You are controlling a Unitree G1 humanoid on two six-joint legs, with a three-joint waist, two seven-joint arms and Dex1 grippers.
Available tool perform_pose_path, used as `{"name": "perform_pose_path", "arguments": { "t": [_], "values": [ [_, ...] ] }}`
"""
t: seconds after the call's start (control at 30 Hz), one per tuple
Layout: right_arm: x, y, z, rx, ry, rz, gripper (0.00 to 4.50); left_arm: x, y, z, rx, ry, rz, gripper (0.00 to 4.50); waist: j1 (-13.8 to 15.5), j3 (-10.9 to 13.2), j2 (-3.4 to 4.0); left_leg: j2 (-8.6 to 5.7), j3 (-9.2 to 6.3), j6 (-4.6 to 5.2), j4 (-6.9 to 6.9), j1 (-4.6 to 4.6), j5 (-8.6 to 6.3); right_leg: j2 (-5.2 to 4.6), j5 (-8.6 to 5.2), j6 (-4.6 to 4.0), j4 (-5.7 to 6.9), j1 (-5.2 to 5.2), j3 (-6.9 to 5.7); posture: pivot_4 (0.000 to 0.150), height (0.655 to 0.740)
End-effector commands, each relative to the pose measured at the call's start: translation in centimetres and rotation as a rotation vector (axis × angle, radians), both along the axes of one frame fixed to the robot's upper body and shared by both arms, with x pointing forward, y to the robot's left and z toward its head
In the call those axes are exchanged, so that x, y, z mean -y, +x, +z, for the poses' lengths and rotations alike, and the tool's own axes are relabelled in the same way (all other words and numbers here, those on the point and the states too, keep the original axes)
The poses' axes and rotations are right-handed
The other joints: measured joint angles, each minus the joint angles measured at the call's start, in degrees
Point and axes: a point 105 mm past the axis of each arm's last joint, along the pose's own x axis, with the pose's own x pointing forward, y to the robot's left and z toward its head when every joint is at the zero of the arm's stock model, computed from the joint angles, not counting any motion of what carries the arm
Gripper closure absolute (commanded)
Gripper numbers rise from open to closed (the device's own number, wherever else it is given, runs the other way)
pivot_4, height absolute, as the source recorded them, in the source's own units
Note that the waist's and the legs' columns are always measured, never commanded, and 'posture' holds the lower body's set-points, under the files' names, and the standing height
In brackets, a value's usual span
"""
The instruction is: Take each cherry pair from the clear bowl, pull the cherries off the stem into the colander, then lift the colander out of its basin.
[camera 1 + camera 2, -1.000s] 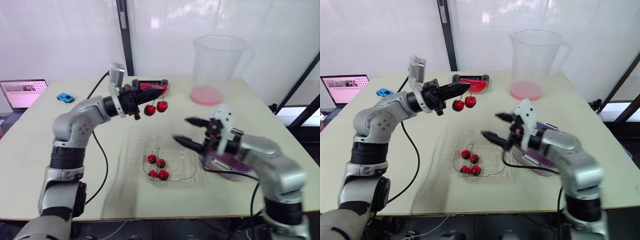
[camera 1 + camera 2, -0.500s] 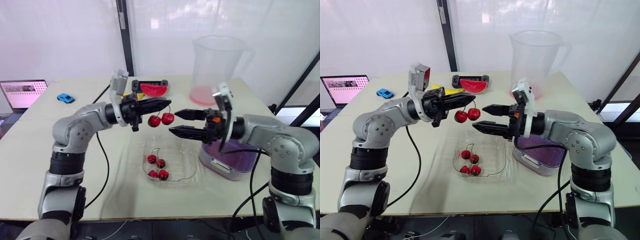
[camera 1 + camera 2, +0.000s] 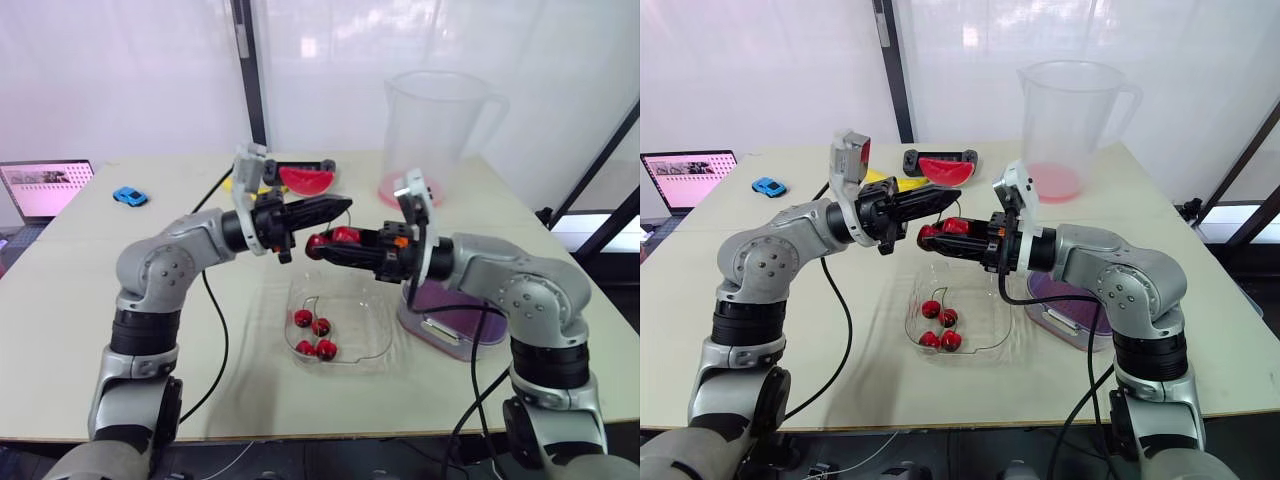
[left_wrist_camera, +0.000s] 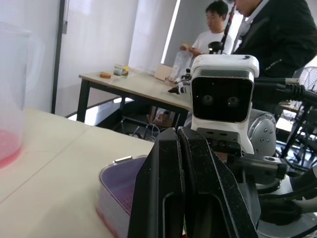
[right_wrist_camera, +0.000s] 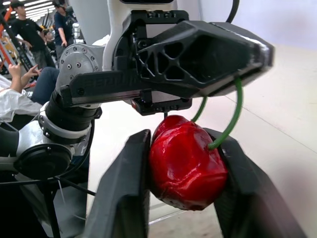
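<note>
My left gripper (image 3: 343, 206) is shut on the green stem (image 5: 233, 116) of a cherry pair (image 3: 334, 238), held in the air above the clear bowl (image 3: 378, 343). My right gripper (image 3: 328, 244) comes in from the right and is shut on a red cherry (image 5: 185, 166) of that pair, with its black fingers (image 5: 124, 191) pressing both sides. Several more cherries (image 3: 315, 335) lie in the bowl. The purple colander (image 3: 452, 318) sits in its clear basin at the right, under my right forearm. In the left wrist view the left fingers (image 4: 181, 188) are pressed together.
A tall clear pitcher (image 3: 432, 125) with a pink bottom stands at the back right. A toy watermelon slice (image 3: 305, 179) lies behind the grippers. A blue toy car (image 3: 130, 195) and a laptop (image 3: 45, 188) are at the far left. People (image 4: 262, 34) stand beyond the table.
My right gripper has moved left to the hanging cherries and closed on one. My left gripper has carried the pair a little further right, toward it.
</note>
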Motion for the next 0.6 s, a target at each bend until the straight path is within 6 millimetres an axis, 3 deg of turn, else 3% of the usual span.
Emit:
{"name": "perform_pose_path", "arguments": {
  "t": [0.03, 0.6],
  "values": [
    [0.80, -0.64, 1.10, 0.040, 0.027, 0.009, 2.69, -0.14, -0.75, 0.87, 0.051, -0.006, -0.016, 4.50, 0.0, 0.0, 0.00, 0.00, 0.00, 0.00, 0.01, 0.00, 0.00, 0.00, 0.00, 0.00, 0.00, 0.00, 0.00, 0.150, 0.7400],
    [1.07, -0.56, 0.86, 0.011, 0.008, 0.029, 2.69, 0.27, -0.86, 1.05, 0.060, -0.014, -0.031, 4.50, 0.0, 0.0, 0.00, 0.00, 0.01, 0.08, 0.00, 0.00, -0.05, 0.00, 0.00, 0.00, -0.01, 0.01, 0.00, 0.150, 0.7400]
  ]
}}
